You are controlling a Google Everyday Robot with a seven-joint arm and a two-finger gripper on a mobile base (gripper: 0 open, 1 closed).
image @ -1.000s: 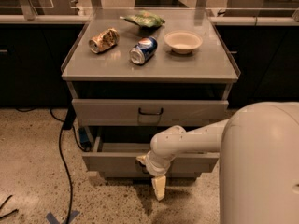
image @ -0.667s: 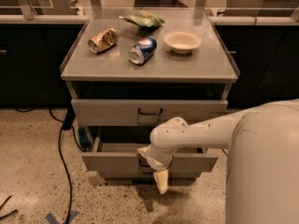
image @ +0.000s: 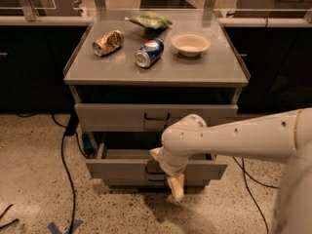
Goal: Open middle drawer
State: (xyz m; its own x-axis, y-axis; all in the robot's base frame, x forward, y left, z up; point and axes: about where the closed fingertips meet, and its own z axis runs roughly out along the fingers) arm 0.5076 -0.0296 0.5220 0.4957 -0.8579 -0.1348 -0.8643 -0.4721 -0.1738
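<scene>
My arm (image: 243, 135) is a thick, smooth white tube with small dark screw dots along its side and a thin grey seam farther back. It swells into a rounded white wrist ball (image: 183, 141). My cream-yellow two-finger gripper (image: 175, 186) hangs beneath, before the wide grey metal middle drawer (image: 117, 168).

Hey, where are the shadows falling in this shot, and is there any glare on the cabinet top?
Camera view: light falls from above; the grey cabinet top shows a soft sheen, no harsh glare. The recess under it is dark. The cream pincer, hanging before the pulled-out grey middle drawer, casts a shadow on the speckled floor.
</scene>
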